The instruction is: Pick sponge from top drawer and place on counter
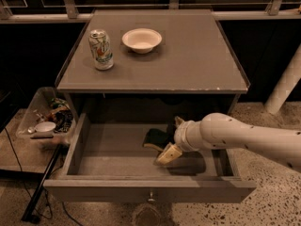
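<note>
The wide, shallow grey wooden top drawer (pixel 75 147) stood pulled open below the flat grey-brown counter (pixel 188 55). The small flat sponge (pixel 154 138), dark on top with a pale lower edge, lay on the drawer floor right of centre, towards the back. The robot's pale gripper (pixel 170 142) was down inside the drawer, right against the sponge's right side. It was spread wide, not pressed together or pinching the sponge. The thick white arm (pixel 244 138) reached in from the right, over the drawer's right wall.

A small metal knob (pixel 150 197) sat at the middle of the drawer front. On the counter, well apart from the gripper, a green-and-white drink can (pixel 101 49) stood upright near the left edge. A shallow cream bowl (pixel 142 39) sat just beside it to the right. A clear plastic bin of clutter (pixel 44 119) rested left of the cabinet.
</note>
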{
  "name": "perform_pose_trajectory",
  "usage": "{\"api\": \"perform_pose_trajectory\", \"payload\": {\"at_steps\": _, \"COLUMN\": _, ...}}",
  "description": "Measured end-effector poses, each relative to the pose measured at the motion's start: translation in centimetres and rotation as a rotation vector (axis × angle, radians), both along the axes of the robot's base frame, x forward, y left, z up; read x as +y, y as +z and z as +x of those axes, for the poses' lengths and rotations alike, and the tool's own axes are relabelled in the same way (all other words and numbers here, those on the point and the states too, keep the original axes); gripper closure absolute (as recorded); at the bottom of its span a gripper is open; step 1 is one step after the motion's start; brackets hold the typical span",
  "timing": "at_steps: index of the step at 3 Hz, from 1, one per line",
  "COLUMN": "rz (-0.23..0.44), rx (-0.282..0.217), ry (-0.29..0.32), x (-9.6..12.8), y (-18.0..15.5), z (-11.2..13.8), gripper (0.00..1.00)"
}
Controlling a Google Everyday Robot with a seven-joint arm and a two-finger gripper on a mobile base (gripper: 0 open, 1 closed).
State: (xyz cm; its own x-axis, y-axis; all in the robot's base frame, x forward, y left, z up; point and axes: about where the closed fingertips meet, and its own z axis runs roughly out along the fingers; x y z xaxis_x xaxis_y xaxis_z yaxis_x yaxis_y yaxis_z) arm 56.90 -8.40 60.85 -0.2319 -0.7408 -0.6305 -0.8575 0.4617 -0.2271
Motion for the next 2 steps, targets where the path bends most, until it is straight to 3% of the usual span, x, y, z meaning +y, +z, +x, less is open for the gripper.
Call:
{"api": "perform_pose_trajectory", "payload": {"at_steps": 1, "rz": 0.003, "rx": 0.008, "ry": -0.004, "x": 0.14, "y": -0.82, "z": 0.7, "gripper": 0.0}}
{"api": "perform_pose_trajectory", "payload": {"at_steps": 2, "rz": 0.003, "rx": 0.008, "ry": -0.004, "x": 0.14, "y": -0.83, "z": 0.7, "gripper": 0.18}}
